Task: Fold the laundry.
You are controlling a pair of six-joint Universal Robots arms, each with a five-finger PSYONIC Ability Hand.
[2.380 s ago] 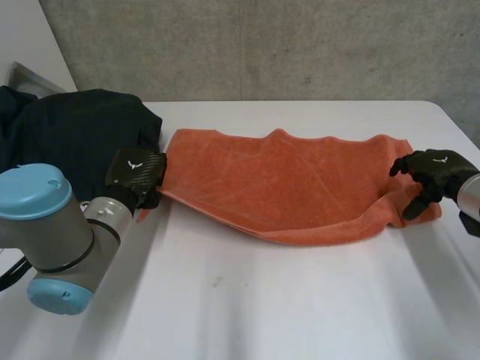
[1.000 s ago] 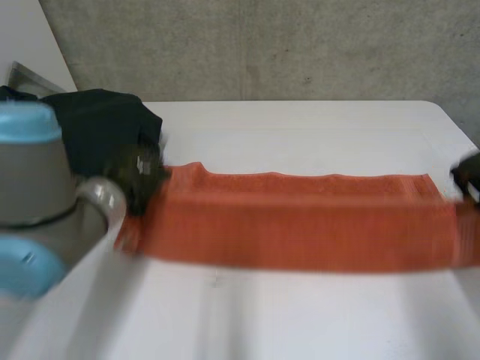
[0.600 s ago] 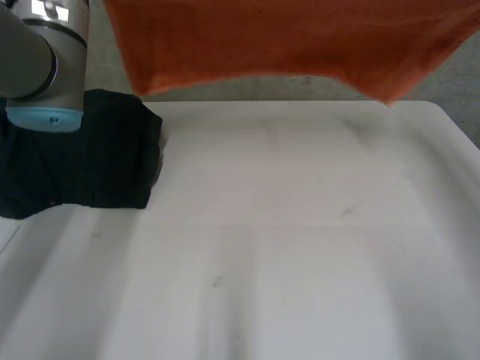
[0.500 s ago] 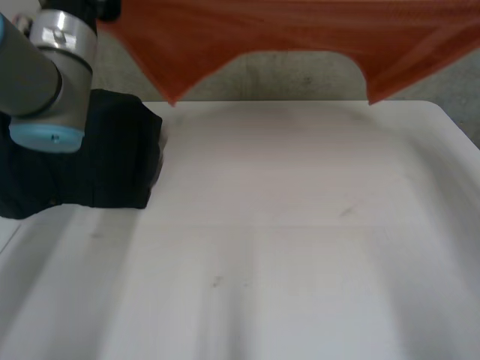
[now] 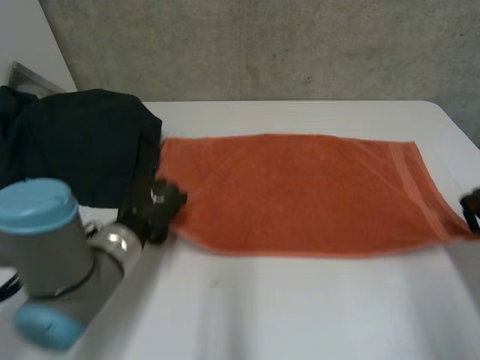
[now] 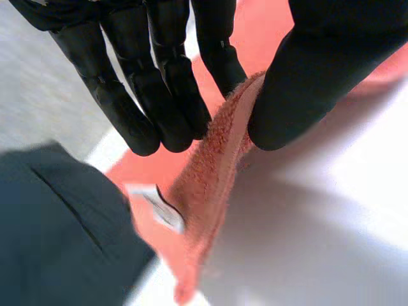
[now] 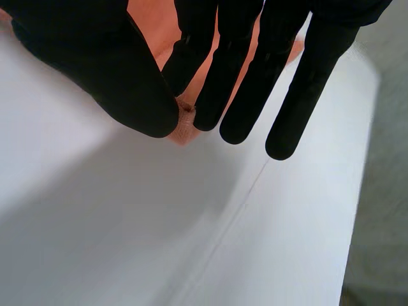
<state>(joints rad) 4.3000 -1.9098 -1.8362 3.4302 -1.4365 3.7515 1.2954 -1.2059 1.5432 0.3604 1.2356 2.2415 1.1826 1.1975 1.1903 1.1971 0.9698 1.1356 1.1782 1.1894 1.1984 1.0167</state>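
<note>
Flat on the white table [image 5: 300, 315]: a rectangular orange terry-cloth towel [image 5: 300, 191], long edges running side to side. At its near left corner, the black left hand [image 5: 154, 206]; at its near right corner, the black right hand [image 5: 471, 204]. Just beside the towel's left end, a heap of dark clothing [image 5: 75, 142].

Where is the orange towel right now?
In the head view, the orange towel lies spread on the white table, beside the dark clothes pile at its left; the left hand and right hand pinch its near corners.
</note>
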